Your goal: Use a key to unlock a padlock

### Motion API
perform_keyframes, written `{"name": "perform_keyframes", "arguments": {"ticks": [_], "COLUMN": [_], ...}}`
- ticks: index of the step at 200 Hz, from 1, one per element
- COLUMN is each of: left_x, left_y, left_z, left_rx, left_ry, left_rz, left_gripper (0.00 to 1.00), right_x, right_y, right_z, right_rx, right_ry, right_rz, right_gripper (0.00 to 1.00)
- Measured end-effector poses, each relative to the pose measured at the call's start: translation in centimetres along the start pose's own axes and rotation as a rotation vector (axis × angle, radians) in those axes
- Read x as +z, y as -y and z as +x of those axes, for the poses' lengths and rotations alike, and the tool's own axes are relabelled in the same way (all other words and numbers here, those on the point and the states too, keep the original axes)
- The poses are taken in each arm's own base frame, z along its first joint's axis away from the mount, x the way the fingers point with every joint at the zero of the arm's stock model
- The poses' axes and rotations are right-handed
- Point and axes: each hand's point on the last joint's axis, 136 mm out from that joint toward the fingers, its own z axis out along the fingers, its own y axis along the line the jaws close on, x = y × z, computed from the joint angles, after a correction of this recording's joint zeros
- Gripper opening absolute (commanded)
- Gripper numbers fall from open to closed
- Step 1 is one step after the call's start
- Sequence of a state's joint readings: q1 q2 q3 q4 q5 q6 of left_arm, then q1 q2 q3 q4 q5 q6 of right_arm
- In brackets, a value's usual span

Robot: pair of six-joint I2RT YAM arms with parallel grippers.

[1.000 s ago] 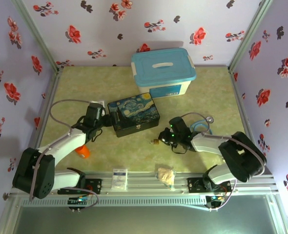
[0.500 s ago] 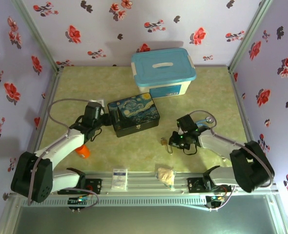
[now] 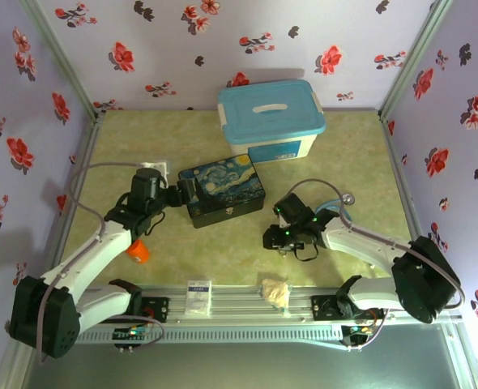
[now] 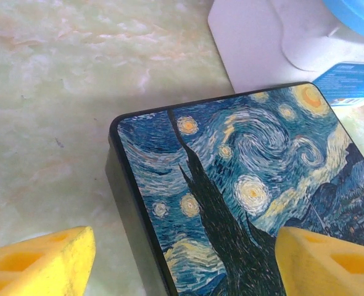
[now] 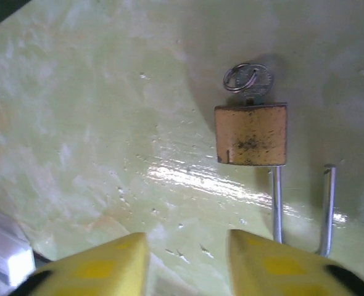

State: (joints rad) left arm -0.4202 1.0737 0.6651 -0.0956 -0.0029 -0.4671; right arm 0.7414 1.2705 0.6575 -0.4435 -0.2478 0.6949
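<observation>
Two yellow fingers of the right end effector [image 5: 185, 253] are partly apart, holding nothing. Just ahead on the desk [image 5: 77, 123] lies the padlock [image 5: 251, 134], long axis pointing away: shackle [image 5: 275, 203] toward the fingers, key [image 5: 248, 80] (seated in the far end) beyond. Left end effector [image 3: 174, 197], also open, is well apart.

Brass-gold padlock [image 5: 251, 134], dark-speckled, with a silver shackle [image 5: 277, 209], sits just ahead of the right gripper [image 5: 185, 262] and its yellow fingers [image 5: 102, 265]. The key [image 5: 248, 80] at its far end is grey. The table [image 5: 77, 123] is marbled pale green. Ahead of the left gripper [image 4: 185, 250], also yellow, the tin [image 4: 250, 197] swirls blue with yellow stars and a black cypress.
</observation>
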Motion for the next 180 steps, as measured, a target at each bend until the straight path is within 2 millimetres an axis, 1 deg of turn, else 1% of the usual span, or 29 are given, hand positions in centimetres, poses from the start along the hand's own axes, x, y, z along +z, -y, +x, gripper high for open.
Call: {"name": "perform_keyframes", "arguments": {"ticks": [8,12,16,18,21,33,45,61,74,82,96,108,121,130,145,155,164,175,180], "left_x": [-0.1,-0.2,-0.3,-0.3,-0.4,-0.8,-1.2,-1.6,-1.7,-1.7,-1.6,-1.5,-1.3,-1.0,-0.4,0.1,0.5,1.0,1.1], "left_y": [0.0,-0.1,-0.3,-0.3,-0.5,-1.6,-3.1,-5.4,-7.2,-8.4,-10.6,-12.0,-13.6,-14.8,-17.1,-18.9,-20.5,-22.3,-23.0], "left_z": [0.1,0.2,0.4,0.4,0.5,0.6,0.2,-1.1,-2.3,-2.8,-3.6,-4.4,-5.1,-5.3,-4.7,-3.8,-2.9,-1.6,-0.8], "left_rx": [0.007,0.000,0.002,-0.001,0.005,-0.006,-0.021,-0.031,-0.024,-0.011,0.028,0.069,0.116,0.135,0.144,0.129,0.104,0.068,0.052], "left_ry": [0.000,0.000,0.002,0.002,0.004,0.023,0.056,0.112,0.156,0.175,0.203,0.231,0.253,0.260,0.253,0.243,0.242,0.240,0.226], "left_rz": [0.003,0.001,-0.002,-0.004,-0.008,-0.031,-0.067,-0.136,-0.199,-0.250,-0.351,-0.426,-0.497,-0.536,-0.590,-0.618,-0.630,-0.638,-0.644], "left_gripper": [0.95,0.99,1.00,1.00,1.00,1.00,1.00,1.00,1.00,1.00,1.00,1.00,1.00,1.00,1.00,1.00,1.00,1.00,1.00], "right_x": [-0.1,-0.2,-0.3,-0.4,-0.6,-1.7,-3.6,-6.5,-8.5,-9.7,-11.6,-13.1,-14.4,-15.1,-15.2,-14.4,-13.1,-11.6,-11.2], "right_y": [0.4,0.6,0.9,1.0,1.3,2.4,3.7,5.9,7.9,9.6,12.4,14.8,17.0,18.9,21.6,23.1,23.8,24.0,23.9], "right_z": [-0.4,-0.7,-1.0,-1.2,-1.6,-3.3,-5.8,-9.7,-12.2,-13.6,-15.4,-16.5,-17.5,-17.9,-18.0,-17.6,-17.3,-17.1,-17.2], "right_rx": [-0.004,-0.014,-0.011,-0.017,-0.016,-0.020,0.002,0.047,0.073,0.082,0.087,0.090,0.100,0.122,0.152,0.157,0.137,0.108,0.100], "right_ry": [0.023,0.038,0.058,0.068,0.087,0.167,0.263,0.414,0.511,0.569,0.646,0.696,0.755,0.804,0.884,0.912,0.912,0.891,0.890], "right_rz": [0.022,0.035,0.052,0.061,0.077,0.128,0.170,0.230,0.291,0.351,0.470,0.570,0.632,0.660,0.676,0.677,0.665,0.647,0.638], "right_gripper": [0.70,0.80,0.92,0.97,0.99,0.99,0.99,0.99,0.99,0.99,0.99,0.99,0.99,0.99,0.99,0.99,0.99,0.99,0.99]}}
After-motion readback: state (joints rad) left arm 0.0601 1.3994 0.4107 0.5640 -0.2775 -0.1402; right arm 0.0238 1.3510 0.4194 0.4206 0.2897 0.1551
